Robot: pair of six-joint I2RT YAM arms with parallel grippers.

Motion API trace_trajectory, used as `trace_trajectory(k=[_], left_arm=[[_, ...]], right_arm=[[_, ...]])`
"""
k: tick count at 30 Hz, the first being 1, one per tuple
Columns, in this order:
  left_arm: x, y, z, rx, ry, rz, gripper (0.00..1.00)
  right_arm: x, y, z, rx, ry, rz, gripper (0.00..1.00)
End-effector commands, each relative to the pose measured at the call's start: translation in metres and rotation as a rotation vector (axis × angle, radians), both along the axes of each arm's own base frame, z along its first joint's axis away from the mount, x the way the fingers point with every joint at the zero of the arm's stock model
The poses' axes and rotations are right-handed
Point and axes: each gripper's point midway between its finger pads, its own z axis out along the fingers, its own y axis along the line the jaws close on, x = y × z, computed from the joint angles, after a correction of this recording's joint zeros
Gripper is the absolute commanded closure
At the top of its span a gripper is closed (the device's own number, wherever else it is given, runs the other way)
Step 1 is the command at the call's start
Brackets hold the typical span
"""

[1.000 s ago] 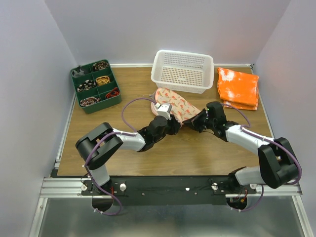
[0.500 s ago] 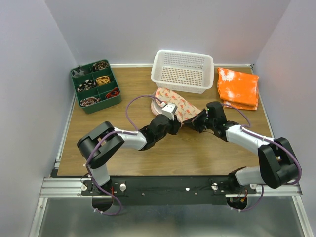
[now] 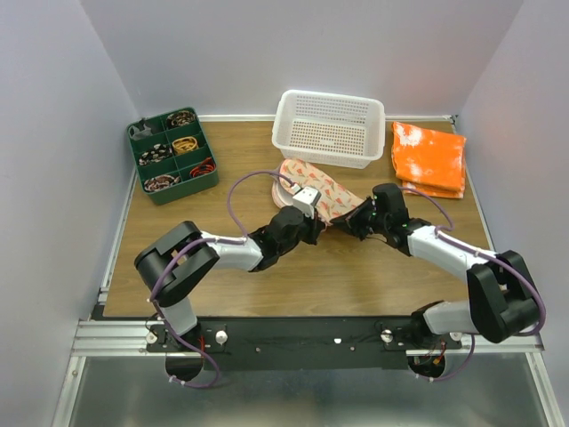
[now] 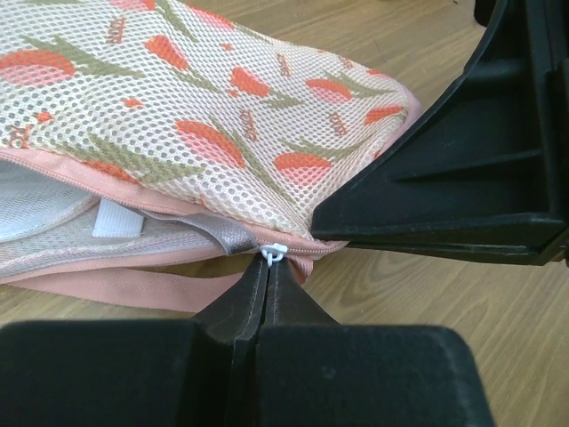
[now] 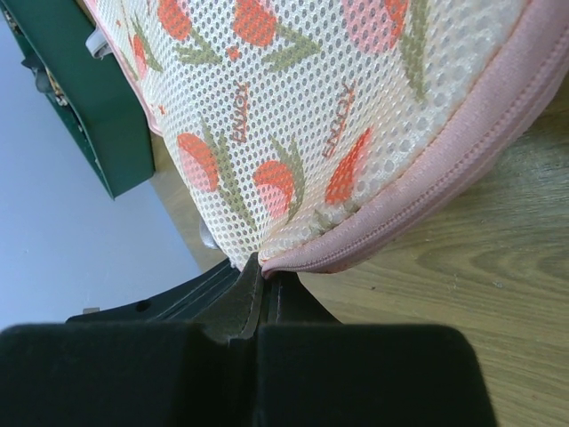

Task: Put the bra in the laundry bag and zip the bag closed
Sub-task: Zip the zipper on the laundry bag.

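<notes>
The laundry bag (image 3: 322, 189) lies mid-table, pale pink mesh with a red-orange and green print. My left gripper (image 4: 269, 263) is shut on its white zipper pull (image 4: 274, 253) at the near rim; left of the pull the rim is still parted. A strip of taupe bra (image 4: 209, 231) shows in that gap. My right gripper (image 5: 265, 269) is shut on the bag's pink rim (image 5: 418, 200) at its right end. In the top view the left gripper (image 3: 313, 218) and right gripper (image 3: 352, 217) sit close together at the bag's near edge.
A white perforated basket (image 3: 329, 127) stands just behind the bag. An orange-and-white folded cloth (image 3: 428, 157) lies at the back right. A green compartment tray (image 3: 171, 155) of small items sits at the back left.
My left gripper has shifted slightly right along the bag's near rim with the zipper pull. The right gripper has kept its hold and hardly moved.
</notes>
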Motion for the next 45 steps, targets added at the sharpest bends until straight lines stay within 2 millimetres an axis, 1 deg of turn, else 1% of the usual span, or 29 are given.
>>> trace_trajectory(k=[1,4,7,8,10,12,13,17,23,28,30,31,32,33,34,35,37,38,39,40,41,43,44,45], left_arm=[[0.001,0.009,0.018,-0.007,-0.033,0.016,1.0],[-0.002,0.012,0.023,-0.012,-0.038,0.014,1.0],[-0.005,0.016,0.024,0.001,-0.04,0.015,1.0],[-0.006,0.019,0.02,0.013,-0.029,0.019,1.0],[-0.007,0.023,0.019,0.023,-0.026,0.026,1.0],[-0.009,0.029,0.012,0.043,-0.013,0.041,1.0],[-0.009,0.031,0.013,0.042,-0.012,0.047,1.0],[-0.01,0.04,0.002,0.077,0.013,0.067,1.0],[-0.008,0.05,-0.001,0.11,0.022,0.089,1.0],[-0.008,0.06,0.0,0.124,0.025,0.11,1.0],[-0.008,0.068,-0.004,0.143,0.032,0.125,1.0],[-0.008,0.071,-0.001,0.143,0.028,0.134,1.0],[-0.009,0.077,-0.006,0.164,0.038,0.148,1.0],[-0.009,0.081,-0.007,0.168,0.039,0.155,1.0],[-0.01,0.084,-0.003,0.163,0.034,0.16,1.0],[-0.012,0.088,-0.007,0.174,0.042,0.164,1.0],[-0.013,0.094,-0.006,0.175,0.045,0.181,1.0],[-0.015,0.098,-0.009,0.181,0.053,0.184,1.0],[-0.017,0.098,-0.009,0.176,0.063,0.184,1.0],[-0.018,0.098,-0.006,0.167,0.062,0.182,1.0],[-0.021,0.099,-0.009,0.165,0.071,0.177,1.0],[-0.026,0.096,-0.011,0.14,0.1,0.167,1.0],[-0.026,0.093,-0.01,0.119,0.107,0.163,1.0],[-0.026,0.091,-0.01,0.112,0.116,0.161,1.0]], right_arm=[[0.004,-0.009,0.006,-0.038,-0.017,-0.018,0.99],[0.004,-0.012,0.005,-0.043,-0.016,-0.023,0.99],[0.003,-0.014,0.004,-0.05,-0.015,-0.025,0.99],[0.005,-0.015,0.005,-0.051,-0.018,-0.028,0.99],[0.005,-0.017,0.003,-0.061,-0.016,-0.033,0.99],[0.006,-0.02,0.003,-0.068,-0.015,-0.038,0.99],[0.006,-0.021,0.001,-0.073,-0.009,-0.042,0.99],[0.004,-0.031,-0.008,-0.111,0.013,-0.061,0.99],[0.003,-0.047,-0.013,-0.162,0.011,-0.099,0.99],[0.01,-0.061,-0.015,-0.214,0.0,-0.134,0.99],[0.012,-0.067,-0.017,-0.239,0.0,-0.144,0.99],[0.014,-0.068,-0.016,-0.248,0.0,-0.15,0.99],[0.015,-0.072,-0.018,-0.259,0.008,-0.158,0.99],[0.017,-0.075,-0.018,-0.271,0.006,-0.17,0.99],[0.018,-0.077,-0.02,-0.278,0.007,-0.17,0.99],[0.019,-0.079,-0.02,-0.282,0.008,-0.176,0.99],[0.023,-0.081,-0.02,-0.293,0.003,-0.176,0.99],[0.027,-0.081,-0.016,-0.294,-0.007,-0.174,0.99],[0.028,-0.08,-0.016,-0.298,-0.009,-0.17,0.99],[0.03,-0.079,-0.014,-0.3,-0.024,-0.154,0.97],[0.03,-0.077,-0.016,-0.301,-0.014,-0.141,0.9],[0.033,-0.069,-0.009,-0.28,-0.033,-0.086,0.82],[0.031,-0.066,-0.009,-0.271,-0.022,-0.068,0.74],[0.027,-0.059,-0.007,-0.242,-0.012,-0.036,0.67]])
